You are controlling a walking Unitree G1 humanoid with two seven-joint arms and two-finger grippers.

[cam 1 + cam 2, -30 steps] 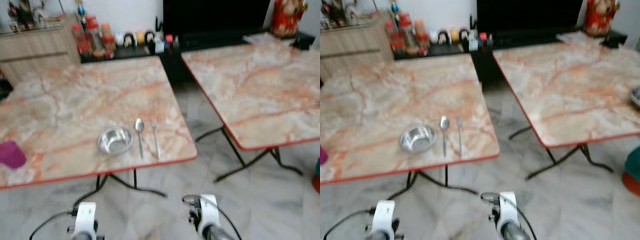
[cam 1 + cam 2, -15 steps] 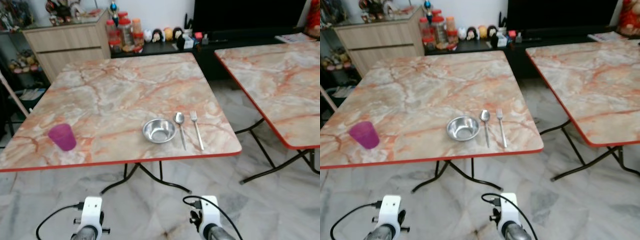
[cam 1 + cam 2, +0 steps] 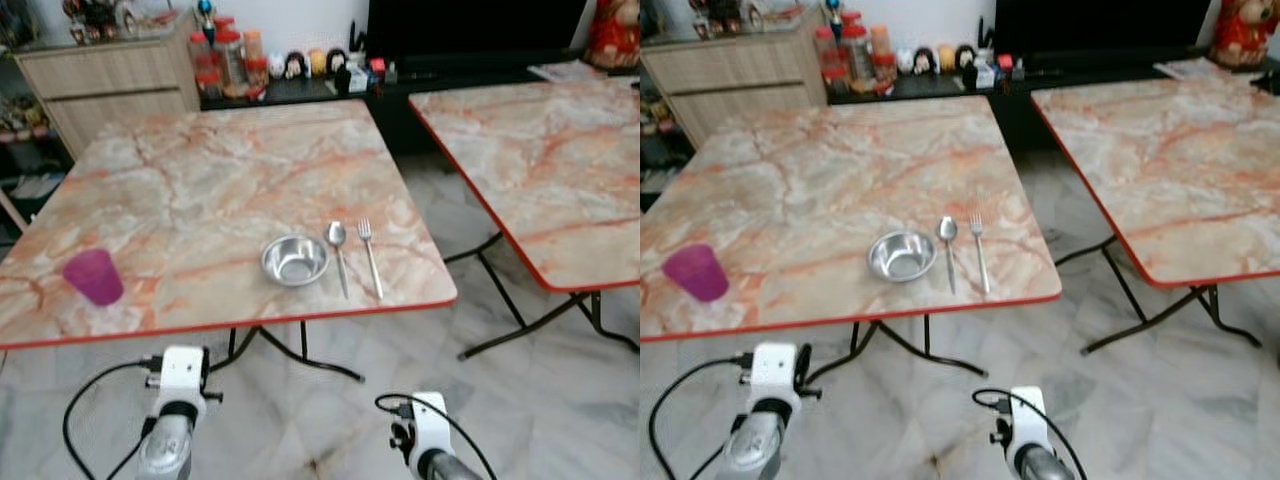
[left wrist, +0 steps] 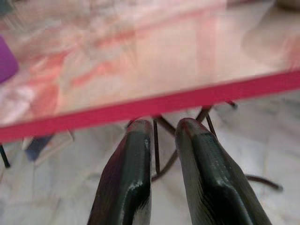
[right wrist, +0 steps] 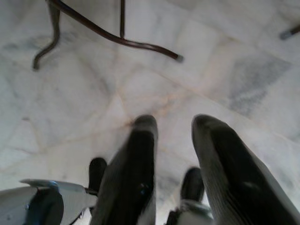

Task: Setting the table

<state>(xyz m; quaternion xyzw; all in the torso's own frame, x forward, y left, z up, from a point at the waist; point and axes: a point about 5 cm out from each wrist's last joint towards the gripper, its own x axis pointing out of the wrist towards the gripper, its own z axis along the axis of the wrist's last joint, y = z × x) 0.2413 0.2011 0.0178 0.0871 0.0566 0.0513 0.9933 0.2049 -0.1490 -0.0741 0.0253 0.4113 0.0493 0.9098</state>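
**Purple cup lies ahead and left of the raised left pincer**

The translucent purple plastic cup (image 3: 93,276) stands on the pink-veined marble tabletop (image 3: 230,180) near its red front edge, well left of the round steel bowl (image 3: 294,260), steel spoon (image 3: 338,256) and fork (image 3: 371,257). The left pincer (image 4: 161,140), released with a narrow gap and empty, points at that edge and is nearer. The right pincer (image 5: 176,126) hangs released over the pale marble floor (image 3: 540,400)
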